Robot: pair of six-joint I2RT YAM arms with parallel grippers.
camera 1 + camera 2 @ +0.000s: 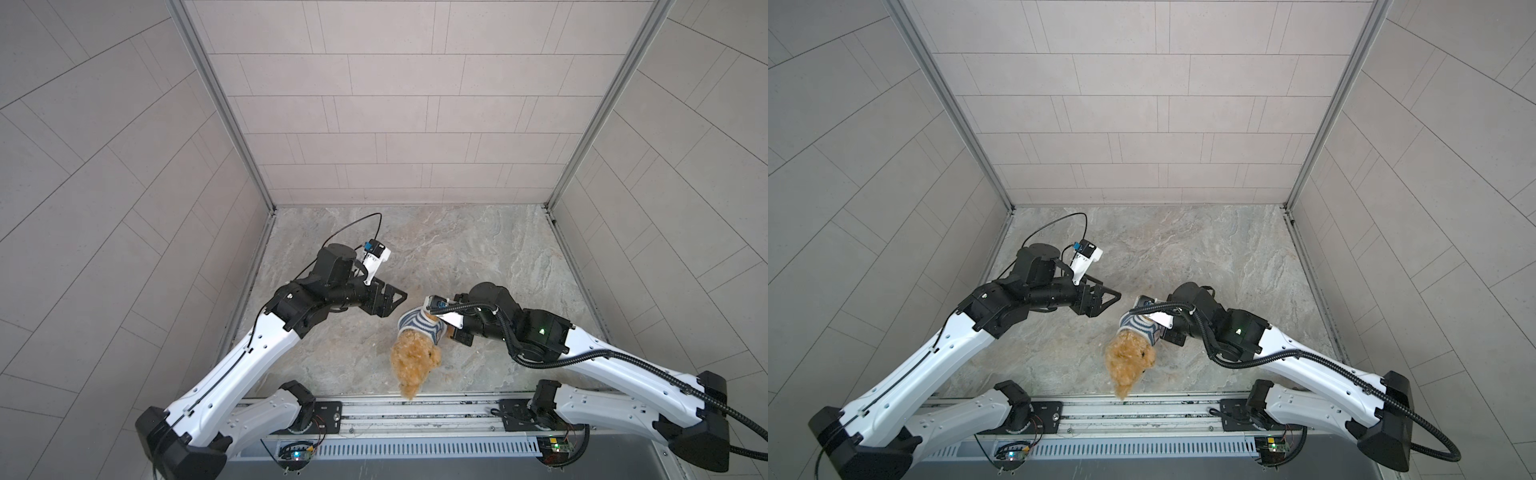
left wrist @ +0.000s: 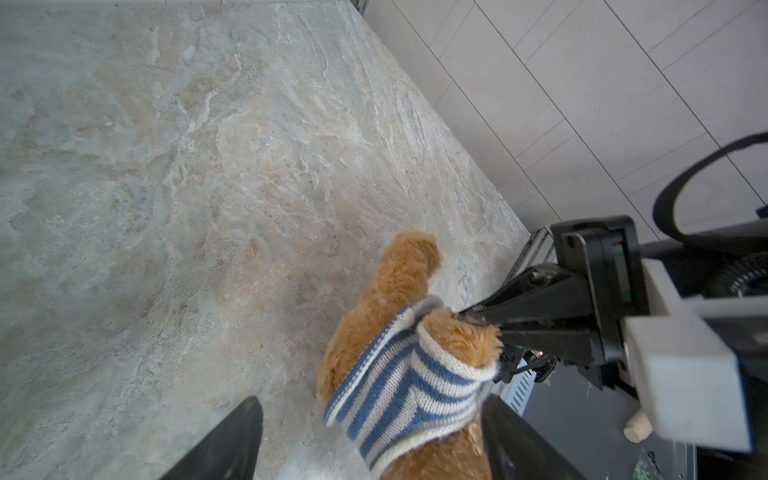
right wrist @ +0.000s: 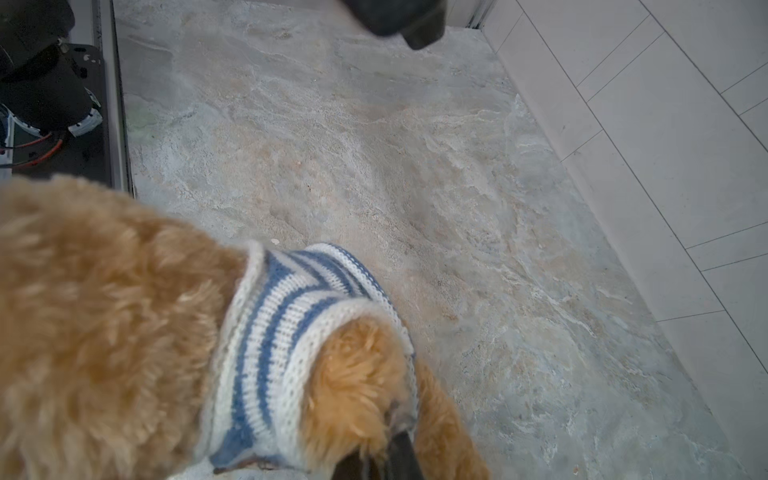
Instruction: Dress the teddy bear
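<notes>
Teddy bear, axis 12-to-6, lay at 5 o'clock from the wide-open left gripper; nearer right gripper pinched its arm.

Both long links wear white moulded shells, left arm and right arm, dotted with small dark screw holes. Joints, motor housings and angular elbow caps are black. A thin black cable arcs off my left wrist. A thick ribbed black conduit runs along my right arm. White camera bracket on the left wrist, another on the right. Green light on a right joint housing. My left gripper is black, with triangular cut-out fingers. Black base plates sit on a silver rail; red and black wires lead to lit circuit boards.
</notes>
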